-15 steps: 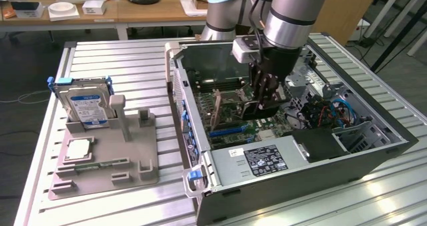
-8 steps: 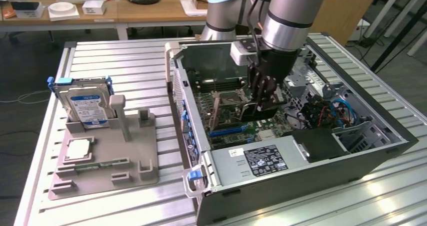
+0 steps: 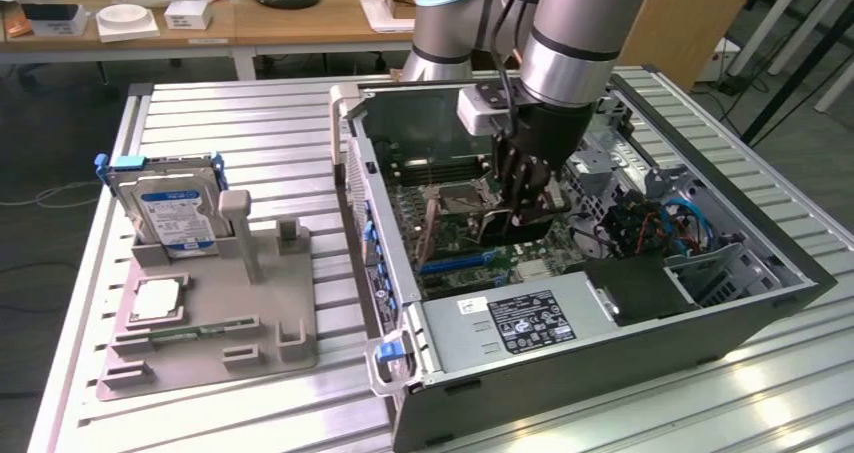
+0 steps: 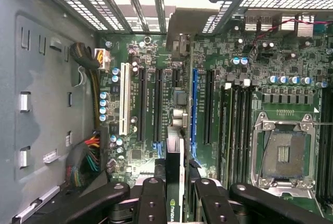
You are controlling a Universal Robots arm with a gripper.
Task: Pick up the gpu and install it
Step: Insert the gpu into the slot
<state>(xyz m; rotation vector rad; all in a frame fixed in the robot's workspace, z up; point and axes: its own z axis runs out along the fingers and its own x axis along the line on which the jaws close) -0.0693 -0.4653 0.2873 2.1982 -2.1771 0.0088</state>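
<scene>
My gripper point(image 3: 523, 208) reaches down into the open computer case point(image 3: 387, 273), above the motherboard point(image 3: 461, 238). It is opening around the gpu point(image 3: 514, 231), a thin dark card standing upright. In the wrist view the gpu point(image 4: 176, 161) shows edge-on between my two black fingers point(image 4: 153, 200), with a green logo near the grip. Its pale metal bracket point(image 4: 179, 29) points toward the rear slot openings. The card is over the row of long expansion slots, just beside the blue slot point(image 4: 194, 109). I cannot tell whether its edge touches a slot.
A white slot point(image 4: 124, 99) and cable bundles point(image 4: 88, 156) lie to one side of the card, the bare CPU socket point(image 4: 286, 151) to the other. The power supply point(image 3: 521, 323) fills the case's near end. Outside, a grey fixture point(image 3: 214, 313) holds a hard drive point(image 3: 167, 208).
</scene>
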